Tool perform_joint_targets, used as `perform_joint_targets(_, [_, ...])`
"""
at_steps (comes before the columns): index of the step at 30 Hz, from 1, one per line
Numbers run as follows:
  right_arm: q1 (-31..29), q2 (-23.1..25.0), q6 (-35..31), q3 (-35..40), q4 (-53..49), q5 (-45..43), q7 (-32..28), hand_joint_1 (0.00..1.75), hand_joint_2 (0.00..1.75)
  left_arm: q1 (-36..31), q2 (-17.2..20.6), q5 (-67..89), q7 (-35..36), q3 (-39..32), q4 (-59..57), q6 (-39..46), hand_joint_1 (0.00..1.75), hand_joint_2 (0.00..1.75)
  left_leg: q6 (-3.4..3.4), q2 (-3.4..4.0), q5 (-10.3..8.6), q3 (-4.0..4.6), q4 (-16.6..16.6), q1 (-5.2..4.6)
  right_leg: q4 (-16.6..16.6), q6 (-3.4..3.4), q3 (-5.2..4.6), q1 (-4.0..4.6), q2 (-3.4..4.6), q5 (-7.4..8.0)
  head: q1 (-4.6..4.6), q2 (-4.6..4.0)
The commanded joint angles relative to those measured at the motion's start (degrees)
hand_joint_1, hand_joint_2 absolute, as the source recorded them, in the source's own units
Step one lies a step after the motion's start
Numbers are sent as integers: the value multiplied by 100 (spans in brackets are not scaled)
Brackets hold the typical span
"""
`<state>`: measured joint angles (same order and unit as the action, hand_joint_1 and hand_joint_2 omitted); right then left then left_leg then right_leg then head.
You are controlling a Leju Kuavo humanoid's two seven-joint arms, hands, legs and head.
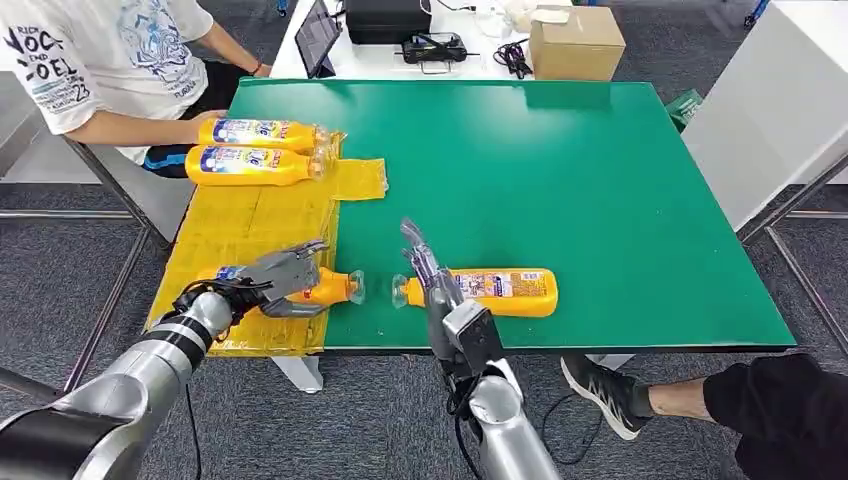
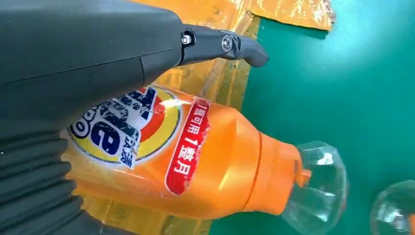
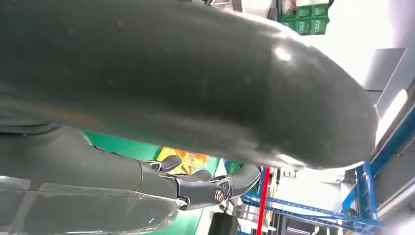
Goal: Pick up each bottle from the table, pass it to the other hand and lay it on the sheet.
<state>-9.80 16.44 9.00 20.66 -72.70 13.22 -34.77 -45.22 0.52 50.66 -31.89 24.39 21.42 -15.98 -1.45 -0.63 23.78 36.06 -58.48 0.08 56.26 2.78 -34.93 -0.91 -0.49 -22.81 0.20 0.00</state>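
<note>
Our left hand (image 1: 283,277) is open around an orange plastic detergent bottle (image 1: 318,290) at the yellow sheet's (image 1: 240,225) edge — slick, rigid, so we'd hold mid-body; right hand (image 1: 425,265) spread, empty.

Green table (image 1: 600,180) w/ yellow sheet (image 1: 250,220) over its left edge; one orange bottle (image 1: 490,291) lies directly on green near front, three more bottles on sheet, approx.
</note>
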Motion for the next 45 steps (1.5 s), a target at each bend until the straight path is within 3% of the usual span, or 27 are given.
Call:
perform_joint_targets(1, [-360,-91,-40,135,721,14,35,0,0,163,-131,-682,-266,-421,-144,-360,0,0,4,13,5,-22,8,0,-6,-6,17,1,12,-2,0,0])
perform_joint_targets(5, [-239,-73,-132,80,602,45,110,0,0,358,-457,-1202,-293,-820,225,520,0,0,4,9,6,-25,9,1,-9,-7,22,2,7,-4,0,0])
perform_joint_targets(8, [2,-40,-205,7,256,144,218,0,0,608,-930,-796,120,-1130,1257,2926,0,0,5,-7,12,-33,6,4,-9,-10,36,6,-10,-14,0,0])
perform_joint_targets(10, [15,-50,-213,20,221,150,227,0,0,706,-937,-697,346,-1159,1667,2741,0,0,4,-26,13,-20,-5,5,-2,-8,27,6,-28,-20,0,0])
perform_joint_targets(13, [7,-50,-216,19,226,151,228,0,0,762,-887,-695,358,-1202,1743,2699,0,0,5,6,16,-18,-6,5,0,-10,15,6,2,-13,2,0])
perform_joint_targets(14, [-8,-36,-215,27,248,156,224,0,0,850,-928,-318,272,-1351,1928,3727,0,0,4,6,7,-7,2,2,-6,-7,6,3,4,-5,4,0])
perform_joint_targets(16, [16,-12,-196,138,187,165,243,0,0,1185,-1066,30,264,-1877,2915,4718,0,0,7,16,11,-12,0,3,-5,-10,9,3,12,-6,2,0])
perform_joint_targets(18, [48,-62,-271,318,83,183,303,0,0,1535,-1194,-55,246,-2323,4067,4832,0,0,8,20,14,-6,-4,5,0,-11,1,5,13,-9,2,0])
perform_joint_targets(21, [144,-227,-556,457,-117,243,343,0,0,1530,-1300,-864,-384,-2545,4173,5287,0,0,5,21,10,3,-4,4,0,-7,-10,6,15,-5,2,0])
perform_joint_targets(22, [151,-307,-772,475,-156,351,321,0,175,1517,-1337,-1210,-545,-2560,4152,5341,0,0,8,27,21,-16,-6,8,1,-13,7,11,21,-14,0,0])
perform_joint_targets(23, [130,-426,-924,486,-176,455,356,0,175,1550,-1374,-1564,-629,-2573,4172,5355,0,0,8,26,22,-19,-7,7,2,-13,9,10,19,-15,2,0])
perform_joint_targets(24, [115,-554,-1336,481,-217,822,431,0,175,1668,-1495,-2344,-725,-2682,4360,5060,0,175,7,17,16,-18,-1,9,-7,-10,12,12,12,-11,2,0])
perform_joint_targets(29, [-134,-1252,-2033,50,-120,2060,1348,0,175,2781,-1597,-3509,-632,-2464,4970,4443,0,175,-1,24,13,-32,15,-1,-24,-3,25,2,19,-5,2,0])
perform_joint_targets(35, [-728,-1907,-1545,-427,424,2790,2161,0,175,3727,-1518,-3342,-572,-2227,5260,4107,0,175,-1,29,17,-29,12,-17,-24,-5,21,-12,25,-5,2,0])
perform_joint_targets(39, [-1023,-2243,-1039,-438,762,2937,2521,0,175,3878,-1523,-3212,-450,-2238,5269,3957,0,175,1,25,20,-25,3,-14,-18,-8,19,-8,21,-8,0,0])
perform_joint_targets(45, [-1258,-2496,-629,-182,1237,2778,2608,0,175,3771,-1539,-3162,-434,-2227,5065,3831,0,175,3,17,18,-22,2,-11,-15,-10,17,-4,13,-8,2,0])
